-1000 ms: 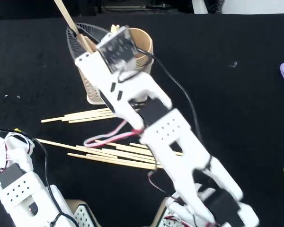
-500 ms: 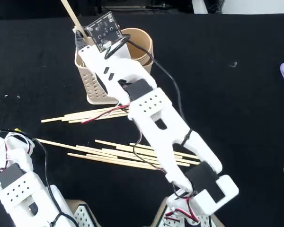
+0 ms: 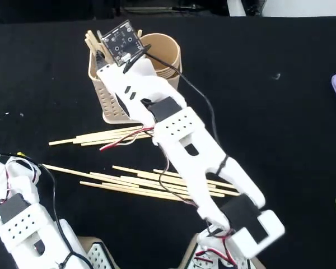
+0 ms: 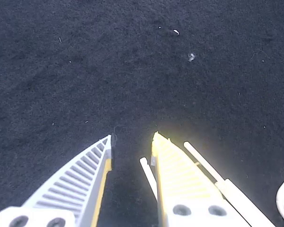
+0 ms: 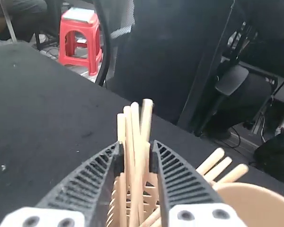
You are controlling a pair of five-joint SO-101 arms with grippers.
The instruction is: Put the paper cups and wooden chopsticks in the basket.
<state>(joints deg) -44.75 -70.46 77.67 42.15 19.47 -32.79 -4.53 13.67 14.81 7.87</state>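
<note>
- Two black ribbed jaws of the right tool [image 5: 135,150] are parted slightly around a bundle of pale wooden chopsticks [image 5: 134,125], with the sticks standing loose and their blunt ends standing up past the jaw tips.
- From above, that bundle's ends [image 3: 93,40] poke out beside the small circuit board on the right arm's wrist, over the far left corner of a cream slotted plastic basket [image 3: 105,103].
- I cannot tell how deep the lower ends of the sticks sit in the basket, because the arm covers them.
- Just beside the bundle, a few more stick ends [image 5: 225,161] lean up next to the rim of a tan paper cup [image 5: 255,201].
- The tan paper cup [image 3: 167,49] stands upright at the basket's right side with its mouth open. The arm hides its lower part, so I can't say for sure that it sits inside the basket.
- On the black cloth-covered desk [image 3: 269,140], in front of the basket, a small sheaf of loose wooden chopsticks [image 3: 101,136] lies flat.
- Nearer the arm bases, a larger scatter of long wooden sticks [image 3: 129,182] lies across the cloth, and its right end runs under the right arm.
- The left tool [image 4: 131,137] hangs over bare black cloth [image 4: 132,61] with its two jaws a narrow gap apart and nothing between them.
- The left arm's white body [image 3: 22,221] sits at the near left corner, well apart from the basket.
</note>
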